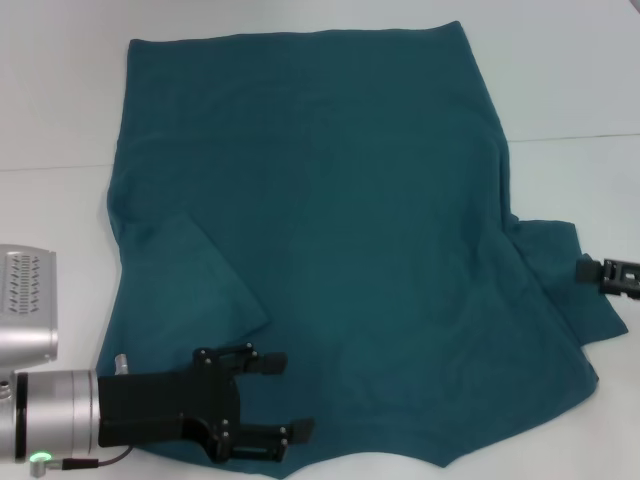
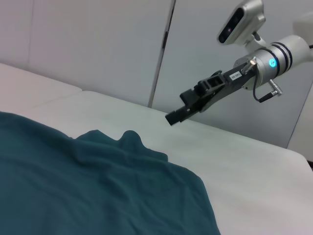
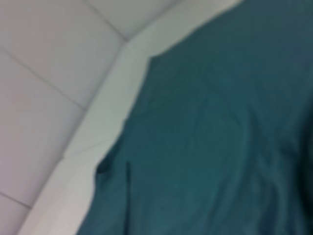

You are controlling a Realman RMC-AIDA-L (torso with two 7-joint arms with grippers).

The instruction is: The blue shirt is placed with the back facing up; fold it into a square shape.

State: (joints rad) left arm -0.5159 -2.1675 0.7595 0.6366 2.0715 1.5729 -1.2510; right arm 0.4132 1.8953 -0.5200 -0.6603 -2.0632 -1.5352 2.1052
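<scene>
The blue shirt (image 1: 340,230) lies spread flat across my white desk (image 1: 570,90), plain side up. My left gripper (image 1: 285,395) hovers over its near left corner, fingers spread. My right gripper (image 1: 592,272) sits at the right sleeve; its fingers are open.

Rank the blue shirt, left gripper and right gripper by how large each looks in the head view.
1. blue shirt, by far the largest.
2. left gripper, near the camera, which enlarges it.
3. right gripper, smallest, but cut off by the frame edge, so its true size is unsure.
</scene>
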